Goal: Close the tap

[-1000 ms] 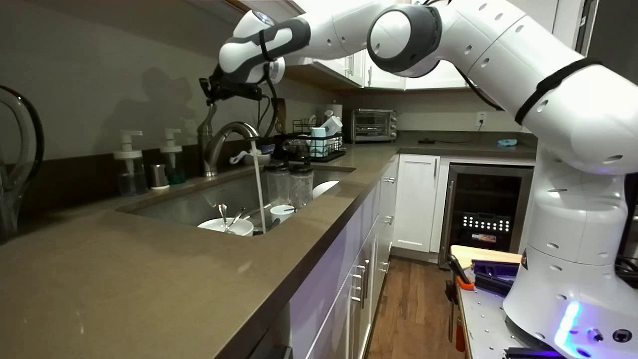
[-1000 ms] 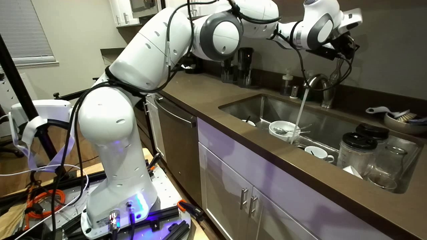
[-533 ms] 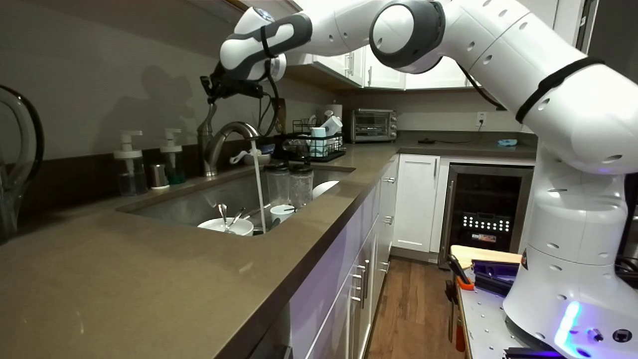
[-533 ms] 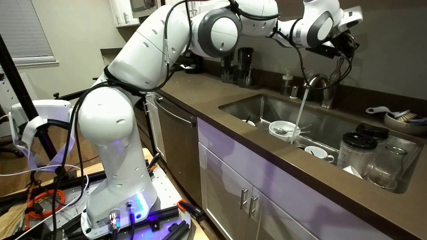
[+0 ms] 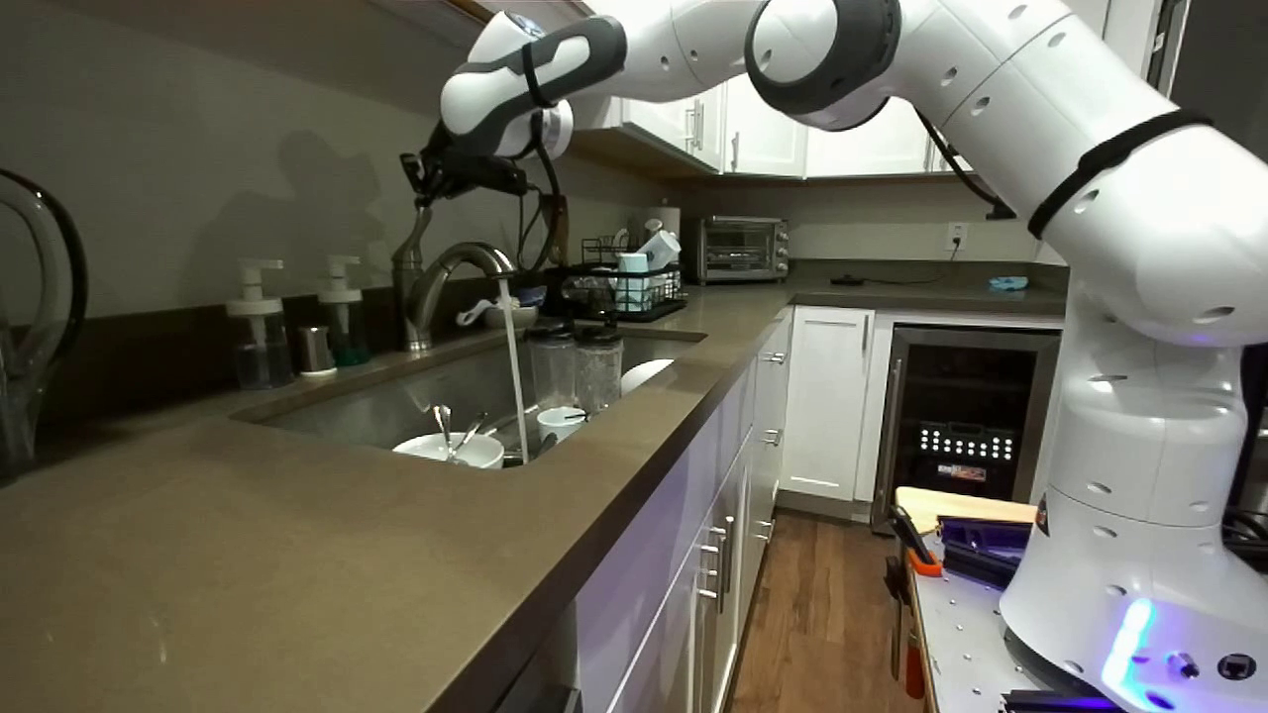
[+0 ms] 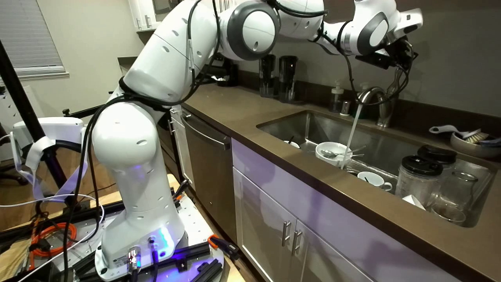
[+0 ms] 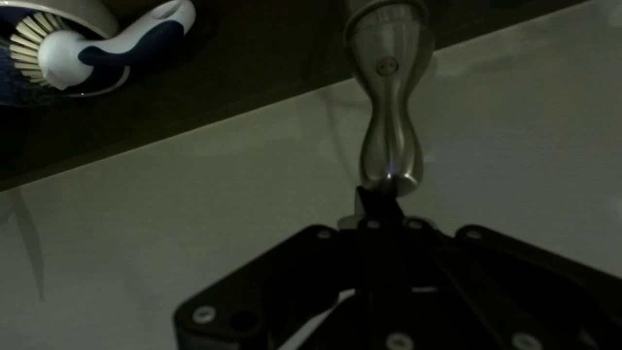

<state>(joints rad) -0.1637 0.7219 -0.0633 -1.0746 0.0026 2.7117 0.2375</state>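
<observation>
The silvery tap (image 5: 424,302) stands behind the sink, and it also shows in an exterior view (image 6: 385,113). A stream of water (image 5: 514,368) runs from its spout into the sink. Its lever handle (image 5: 409,253) stands up from the tap body and is large in the wrist view (image 7: 391,116). My gripper (image 5: 420,195) is above the lever, and in the wrist view its fingertips (image 7: 381,201) are together at the lever's top end. They overlap the end and seem to touch it, but do not close around it. In an exterior view, the gripper (image 6: 400,64) is partly hidden by its cable.
The sink (image 6: 313,121) holds a white bowl (image 5: 475,451), a mug (image 6: 372,179) and jars (image 6: 420,176). Soap dispensers (image 5: 260,337) stand beside the tap. A brush (image 7: 63,58) lies in a bowl. A cable loop (image 6: 352,84) hangs beside the spout. The wall is close behind.
The arm's elbow has risen and shifted a little. The gripper has moved only slightly at the lever's top. The lever looks almost unmoved, and the water runs as before.
</observation>
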